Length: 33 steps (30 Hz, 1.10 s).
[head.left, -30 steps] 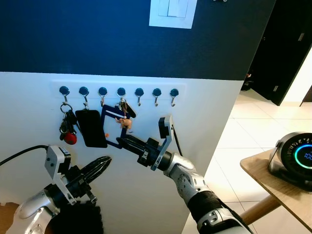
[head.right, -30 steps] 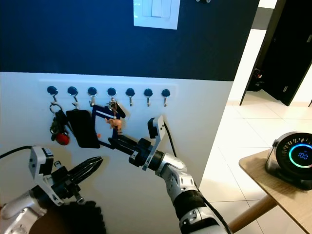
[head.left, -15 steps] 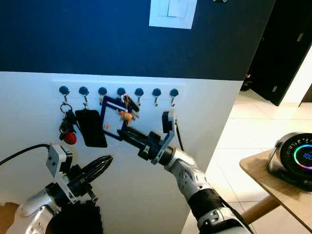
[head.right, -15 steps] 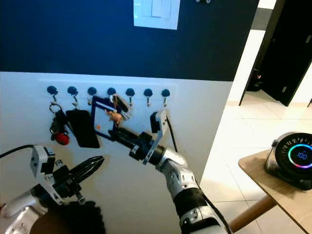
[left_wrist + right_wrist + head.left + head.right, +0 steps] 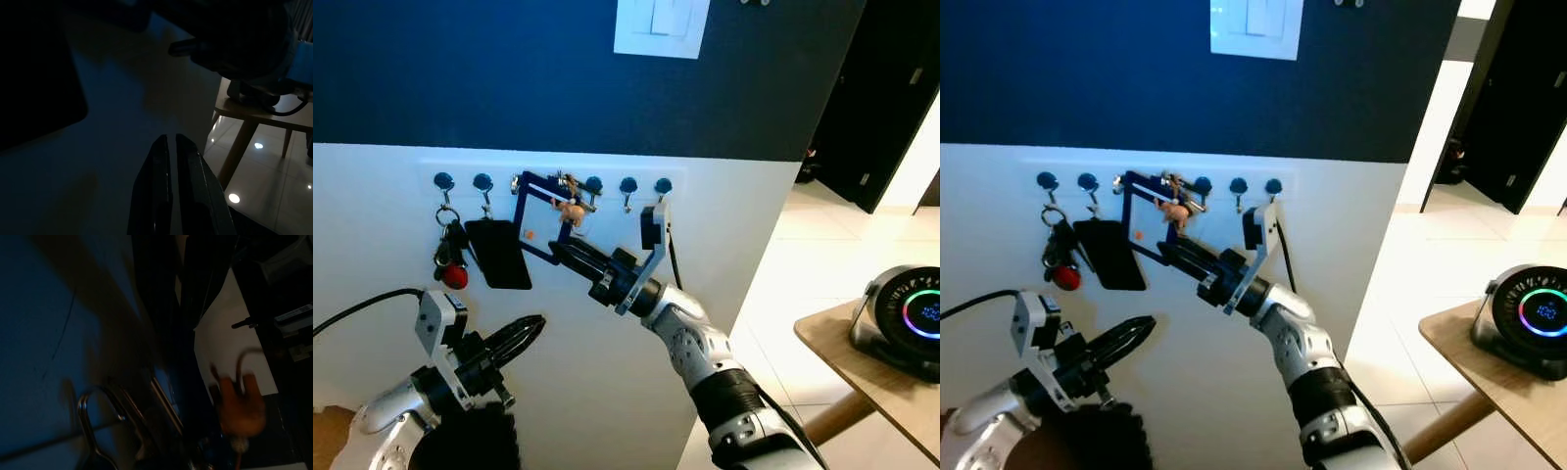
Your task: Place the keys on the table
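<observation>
- My left claw (image 5: 530, 327) hangs low at 7 o'clock, fingers pressed together on nothing, pointing toward 2 o'clock at the white wall (image 5: 724, 215). My left wrist view is dim: the two fingers (image 5: 164, 171) lie side by side, with a wooden table (image 5: 254, 110) past them.
- My right claw (image 5: 560, 254) reaches up from 5 o'clock toward the centre, closed on the keys (image 5: 566, 196), fingers pointing toward 10 o'clock.
- The keys are a bunch with a dark blue square frame and a small orange charm (image 5: 572, 210). They are up at the hook rail (image 5: 553, 182), level with the hooks and tilted, near the middle hooks. I cannot tell whether the ring is on a hook or free of it.
- My right wrist view is dark; I make out the orange charm (image 5: 240, 409) and a metal hook (image 5: 90, 421) close by.
- At 9 o'clock of the keys, a black fob (image 5: 496, 255) and another bunch with a red tag (image 5: 454, 277) hang on the leftmost hooks.
- At 3 o'clock, well apart from the keys, a table corner (image 5: 822, 343) carries a round black device (image 5: 906, 318) with a glowing ring.
- At 12 o'clock, a white switch plate (image 5: 662, 26) sits on the dark blue wall.
</observation>
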Tool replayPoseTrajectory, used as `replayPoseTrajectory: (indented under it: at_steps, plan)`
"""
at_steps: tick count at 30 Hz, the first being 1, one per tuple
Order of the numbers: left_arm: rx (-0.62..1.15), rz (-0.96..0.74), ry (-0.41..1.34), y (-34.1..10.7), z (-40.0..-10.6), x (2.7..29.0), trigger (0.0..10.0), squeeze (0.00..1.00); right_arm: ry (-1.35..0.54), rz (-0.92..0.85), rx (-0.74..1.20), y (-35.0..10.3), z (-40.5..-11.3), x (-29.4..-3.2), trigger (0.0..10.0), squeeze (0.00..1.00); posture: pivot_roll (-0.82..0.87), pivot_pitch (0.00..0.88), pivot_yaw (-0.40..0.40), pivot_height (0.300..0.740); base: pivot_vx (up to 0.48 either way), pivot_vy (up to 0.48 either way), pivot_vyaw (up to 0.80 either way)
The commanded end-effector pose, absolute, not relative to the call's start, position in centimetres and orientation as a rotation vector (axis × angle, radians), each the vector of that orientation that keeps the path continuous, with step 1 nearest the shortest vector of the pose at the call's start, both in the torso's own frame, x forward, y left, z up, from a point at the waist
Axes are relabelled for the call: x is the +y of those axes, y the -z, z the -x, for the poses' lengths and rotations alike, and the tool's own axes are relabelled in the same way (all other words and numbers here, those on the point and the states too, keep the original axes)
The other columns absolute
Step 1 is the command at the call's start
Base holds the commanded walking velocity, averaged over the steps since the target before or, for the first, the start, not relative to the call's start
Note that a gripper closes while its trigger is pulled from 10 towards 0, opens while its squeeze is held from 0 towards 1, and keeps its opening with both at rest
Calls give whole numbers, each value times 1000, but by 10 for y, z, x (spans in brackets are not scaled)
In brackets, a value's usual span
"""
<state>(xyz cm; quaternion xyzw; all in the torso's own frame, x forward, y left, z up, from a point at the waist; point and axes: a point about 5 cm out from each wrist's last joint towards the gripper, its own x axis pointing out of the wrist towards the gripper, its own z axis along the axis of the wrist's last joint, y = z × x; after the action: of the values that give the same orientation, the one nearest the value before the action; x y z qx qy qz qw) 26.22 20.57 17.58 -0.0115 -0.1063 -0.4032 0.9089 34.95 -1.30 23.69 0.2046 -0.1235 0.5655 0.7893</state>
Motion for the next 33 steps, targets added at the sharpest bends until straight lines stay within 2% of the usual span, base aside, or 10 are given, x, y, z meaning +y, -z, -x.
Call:
replayPoseTrajectory:
  at_steps: [1, 6, 16, 20, 24, 33]
  plan:
    - [-180, 8, 852, -172, -262, 205, 10000, 0, -1222, -435, -227, -239, -348, -1, 10000, 0, 52, 39, -69, 740, 0, 0, 0]
    - [-170, 4, 854, -171, -261, 205, 10000, 0, -1238, -393, -164, -217, -341, -2, 10000, 0, 54, 40, -71, 740, 0, 0, 0]
    - [-149, -12, 862, -167, -262, 204, 10000, 0, -1174, -442, -78, -184, -333, -15, 10000, 0, 53, 36, -66, 740, 0, 0, 0]
    - [-149, -14, 861, -168, -262, 204, 10000, 0, -1168, -471, -101, -186, -333, -17, 10000, 0, 53, 36, -64, 740, 0, 0, 0]
    - [-144, -21, 865, -168, -263, 204, 10000, 0, -1218, -609, -207, -211, -330, -21, 10000, 0, 51, 36, -60, 740, 0, 0, 0]
    - [-146, -27, 862, -168, -264, 203, 10000, 0, -1255, -641, -257, -223, -327, -21, 10000, 0, 50, 33, -59, 740, 0, 0, 0]
